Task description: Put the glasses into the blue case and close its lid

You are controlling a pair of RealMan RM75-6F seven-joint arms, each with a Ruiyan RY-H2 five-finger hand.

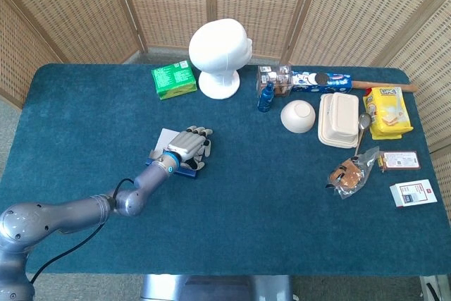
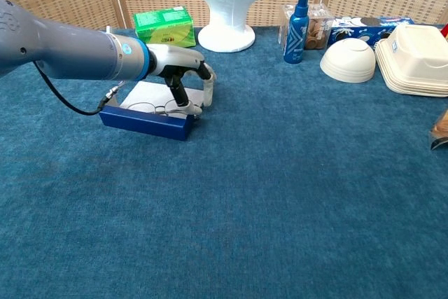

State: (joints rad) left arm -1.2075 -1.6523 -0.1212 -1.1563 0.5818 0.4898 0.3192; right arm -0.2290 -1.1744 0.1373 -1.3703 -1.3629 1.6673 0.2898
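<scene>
On the dark blue cloth of the table [image 2: 280, 194], the blue case [image 2: 143, 121] lies lid-open with the glasses [image 2: 155, 109] inside it, and the left hand [image 2: 187, 83] reaches over its right end, fingers apart and pointing down, a fingertip at the case's corner, gripping nothing. Farther back stand a green box [image 2: 165, 25], a white foam head [image 2: 227, 1], a blue spray bottle [image 2: 299, 17] and a white bowl [image 2: 348, 60]. The right hand appears in neither view.

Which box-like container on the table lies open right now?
The blue case under the left hand, holding the glasses; the white food box is shut.
</scene>
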